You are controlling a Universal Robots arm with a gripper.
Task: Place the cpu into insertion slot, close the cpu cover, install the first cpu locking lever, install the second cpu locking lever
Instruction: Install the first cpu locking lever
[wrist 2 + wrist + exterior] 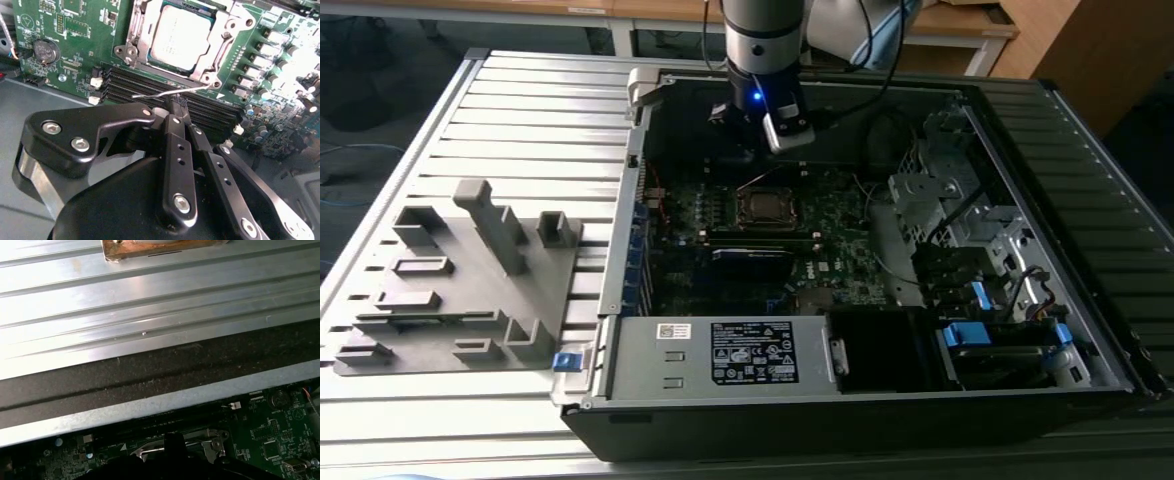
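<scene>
- I see a ribbed metal table carrying an open black computer case. In the exterior view a grey moulded fixture lies on the table at nine o'clock from the case.
- Wooden furniture stands past the table at twelve o'clock, behind my arm.
- The cpu sits in the insertion slot, which in the exterior view is at about eleven o'clock from the case's middle.
- The cpu cover lies flat around the cpu, whose grey top fills the cover's window.
- The gripper has its fingers drawn together. Its tip is right at a thin silver locking lever, which crosses beside the long black memory slots.
- I cannot tell whether the tip pinches the lever or only touches it, or whether the lever is latched.
- In the second wrist view the gripper's black body covers the board beneath it. In the first wrist view the slot is half hidden behind the dark tip.
- The power supply, at six o'clock in the case, bears a black label with white print too small to read.
- Fine white print dots the green board by a coin battery.
</scene>
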